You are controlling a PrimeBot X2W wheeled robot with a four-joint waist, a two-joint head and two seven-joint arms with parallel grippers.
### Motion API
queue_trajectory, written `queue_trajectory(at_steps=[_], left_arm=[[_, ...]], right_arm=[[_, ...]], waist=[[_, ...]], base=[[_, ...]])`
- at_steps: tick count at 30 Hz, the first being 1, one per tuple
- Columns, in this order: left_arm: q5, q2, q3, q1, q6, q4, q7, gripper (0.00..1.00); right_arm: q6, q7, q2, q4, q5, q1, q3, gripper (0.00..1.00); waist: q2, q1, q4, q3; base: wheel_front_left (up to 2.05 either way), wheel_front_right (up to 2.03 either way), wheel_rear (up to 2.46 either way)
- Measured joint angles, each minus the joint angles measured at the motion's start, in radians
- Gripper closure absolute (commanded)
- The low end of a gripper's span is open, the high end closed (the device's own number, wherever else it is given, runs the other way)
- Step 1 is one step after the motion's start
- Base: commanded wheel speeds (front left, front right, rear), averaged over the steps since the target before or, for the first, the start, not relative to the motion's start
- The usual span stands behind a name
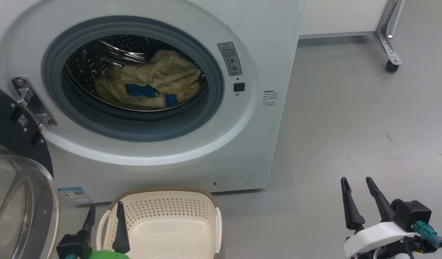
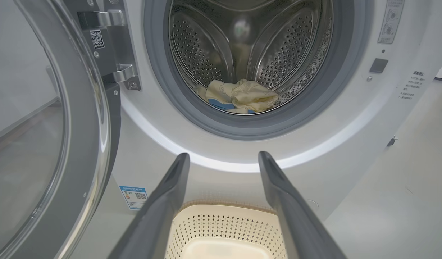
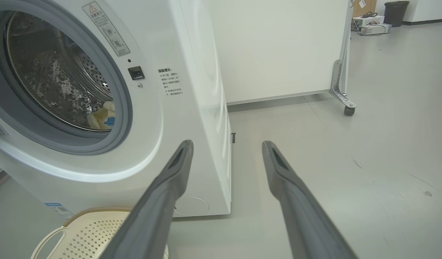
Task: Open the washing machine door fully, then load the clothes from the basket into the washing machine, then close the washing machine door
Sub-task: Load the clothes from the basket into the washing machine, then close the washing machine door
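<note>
Left gripper (image 1: 105, 208): low, fingers nearly level and spread apart, holding nothing, at the near left corner of the basket (image 1: 163, 212).
Right gripper (image 1: 356, 180): low over the floor (image 1: 350, 108), fingers apart, holding nothing, well right of the basket.
Washing machine (image 1: 264, 54): just behind the basket, door (image 1: 5, 118) swung open leftward.
Clothes (image 1: 159, 82): at the drum's bottom, beyond both grippers.
</note>
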Motion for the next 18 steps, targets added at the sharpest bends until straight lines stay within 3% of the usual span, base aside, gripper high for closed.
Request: queue_trajectory(at_steps=[18], left_arm=[[0.0,0.001,-0.01,0.014,0.01,-0.006,0.0,0.0]], right_arm=[[0.0,0.0,0.0,0.0,0.0,0.0,0.002,0.0]], waist=[[0.0,0.0,-0.001,-0.008]], base=[[-0.5,0.5,0.0]])
